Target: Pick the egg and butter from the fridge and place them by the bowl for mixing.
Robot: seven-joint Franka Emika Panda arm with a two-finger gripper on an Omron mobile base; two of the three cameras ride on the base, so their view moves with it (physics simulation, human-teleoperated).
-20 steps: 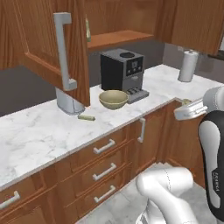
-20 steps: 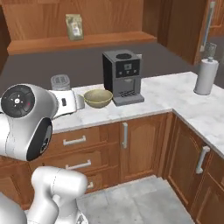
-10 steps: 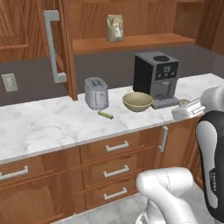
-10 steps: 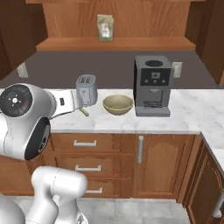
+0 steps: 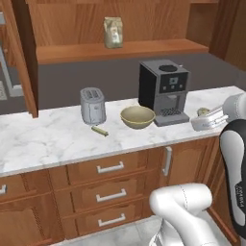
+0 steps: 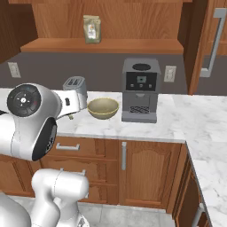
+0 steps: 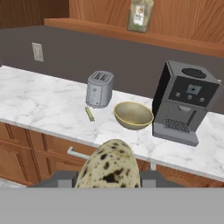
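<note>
A speckled egg (image 7: 111, 164) sits between the fingertips of my gripper (image 7: 109, 180), which is shut on it, out in front of the counter. In the left base view the gripper (image 5: 205, 120) hangs by the coffee machine's right side. The tan bowl (image 5: 137, 116) (image 7: 133, 115) stands on the marble counter (image 5: 43, 141). Left of the bowl, in front of the toaster, lies the butter (image 5: 100, 130) (image 7: 89, 114), a thin pale stick. The fridge is out of view.
A silver toaster (image 5: 92, 105) stands left of the bowl, and a dark coffee machine (image 5: 163, 91) right of it. A bag (image 5: 113, 32) sits on the wooden shelf above. Drawers and cabinet doors run below the counter. An open cabinet door (image 6: 208, 44) hangs at the right.
The whole picture has shifted as the base moved, so the bowl and coffee machine now sit near the middle. The egg stays held in the gripper.
</note>
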